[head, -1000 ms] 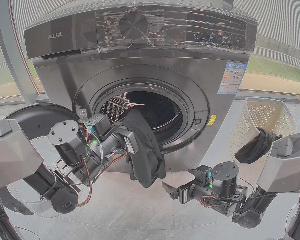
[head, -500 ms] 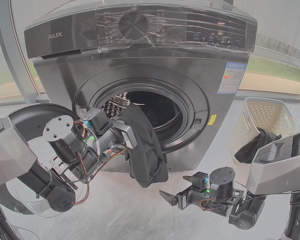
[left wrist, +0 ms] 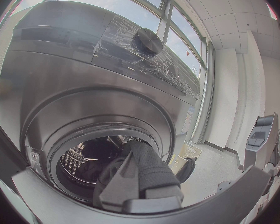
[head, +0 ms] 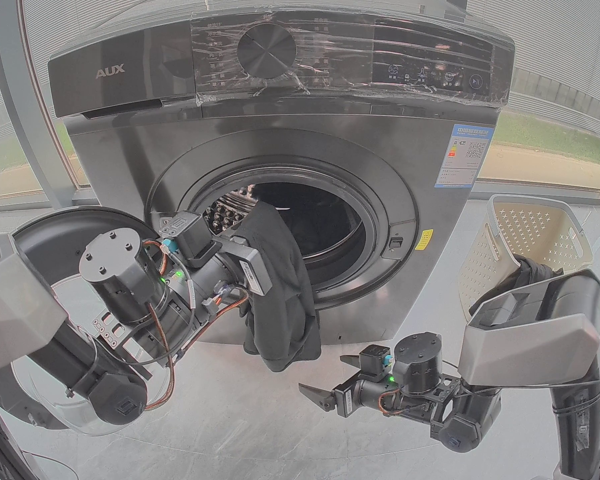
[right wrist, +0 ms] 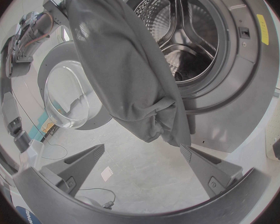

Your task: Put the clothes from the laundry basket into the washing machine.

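We judge the job partway done: our left gripper (left wrist: 142, 175) has its jaws clenched on a black garment (head: 283, 301) hanging at the washing machine (head: 280, 135) mouth, mostly outside the drum, the right gripper (right wrist: 141, 150) has its jaws released below it, and another dark garment (head: 523, 276) lies over the laundry basket (head: 540, 228) rim.

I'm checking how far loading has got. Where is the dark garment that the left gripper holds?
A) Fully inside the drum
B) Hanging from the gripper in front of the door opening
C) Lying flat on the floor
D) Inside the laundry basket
B: the left gripper is shut on the dark garment, which hangs in front of the washing machine opening, its lower end dangling outside the drum, above the floor.
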